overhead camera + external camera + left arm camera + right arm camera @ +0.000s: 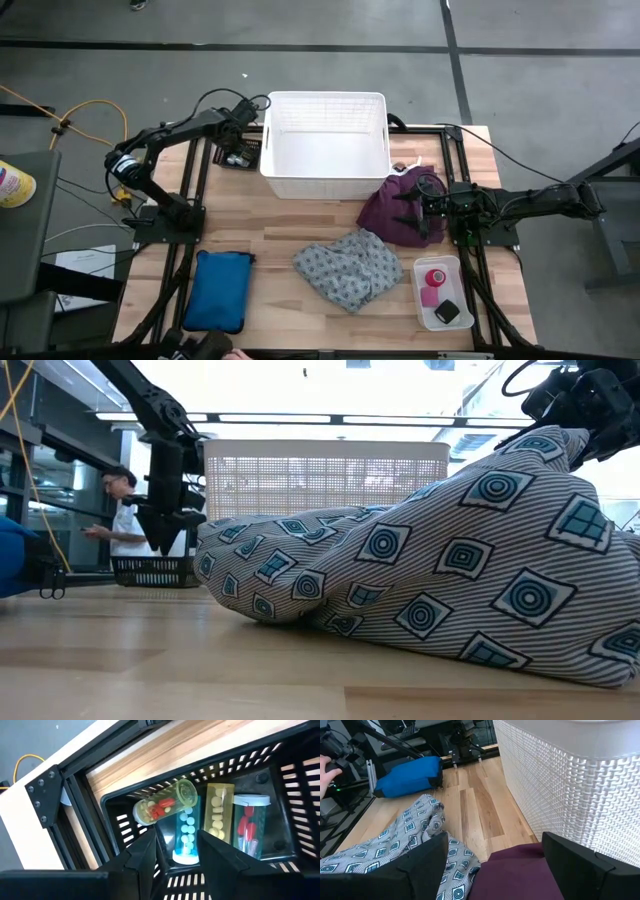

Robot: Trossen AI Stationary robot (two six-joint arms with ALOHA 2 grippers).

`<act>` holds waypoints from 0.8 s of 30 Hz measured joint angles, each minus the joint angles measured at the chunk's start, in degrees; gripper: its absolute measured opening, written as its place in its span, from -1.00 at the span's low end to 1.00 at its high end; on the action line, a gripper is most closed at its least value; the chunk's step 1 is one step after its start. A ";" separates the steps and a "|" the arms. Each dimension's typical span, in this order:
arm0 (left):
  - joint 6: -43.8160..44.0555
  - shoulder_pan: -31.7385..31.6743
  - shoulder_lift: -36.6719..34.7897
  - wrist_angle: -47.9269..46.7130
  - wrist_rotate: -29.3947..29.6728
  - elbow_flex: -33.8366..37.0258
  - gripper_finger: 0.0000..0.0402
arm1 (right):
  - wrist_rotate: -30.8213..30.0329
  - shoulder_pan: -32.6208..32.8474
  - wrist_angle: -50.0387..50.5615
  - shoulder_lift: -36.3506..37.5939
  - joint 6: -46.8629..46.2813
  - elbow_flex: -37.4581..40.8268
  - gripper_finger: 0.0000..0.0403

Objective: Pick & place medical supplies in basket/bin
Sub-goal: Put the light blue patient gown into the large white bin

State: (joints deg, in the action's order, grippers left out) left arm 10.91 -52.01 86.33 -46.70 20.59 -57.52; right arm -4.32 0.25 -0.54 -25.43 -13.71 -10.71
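Observation:
A purple cloth (392, 208) lies crumpled on the table beside the white basket (325, 180). My right gripper (422, 208) is open over it; in the right wrist view the purple cloth (520, 875) shows between the spread fingers. The grey patterned cloth (350, 268) lies heaped nearer. A pink tape roll (433, 278) and a small black block (447, 312) sit in a clear tray (440, 325). My left gripper (175, 852) is open above a small black slotted basket (295, 785), its fingers on either side of a blue-tinted bottle (186, 837). A small clear bottle (160, 807) with red pills lies tilted there. My right gripper comes at the purple cloth (520, 875) level from the table's right side, with its open fingers on either side of the top fold. I cannot tell whether they touch it.
Two more pill bottles (220, 812) lie in the black basket, left of the white basket. A blue pouch (222, 290) lies at the near left. The white basket's wall (570, 780) stands close beside my right gripper. A person's hand (327, 770) shows beyond the table's near left.

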 joint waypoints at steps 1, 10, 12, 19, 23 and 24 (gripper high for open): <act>-0.26 0.00 -0.47 -0.05 -0.01 0.00 -0.33 | 0.00 0.00 0.00 0.00 0.00 0.01 0.53; -0.61 1.17 -7.41 -0.06 -0.01 0.01 -0.33 | 0.00 0.00 0.00 -0.02 -0.01 0.01 0.53; -0.61 1.55 -9.06 -0.07 -0.01 0.00 -0.33 | 0.00 0.00 0.00 -0.02 -0.01 -0.01 0.53; 1.64 3.28 -12.10 -1.75 -0.01 0.00 -0.33 | 0.00 0.00 0.00 -0.02 -0.01 -0.01 0.53; 2.93 4.27 -12.27 -3.59 -0.06 0.00 -0.33 | 0.02 0.00 0.00 -0.02 -0.01 -0.01 0.53; 2.93 4.55 -12.27 -3.66 -0.09 0.00 -0.33 | 0.02 0.00 0.00 -0.02 0.00 -0.01 0.53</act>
State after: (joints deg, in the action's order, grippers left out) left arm 13.85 -47.45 74.06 -50.36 20.50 -57.52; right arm -4.30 0.25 -0.54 -25.45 -13.71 -10.72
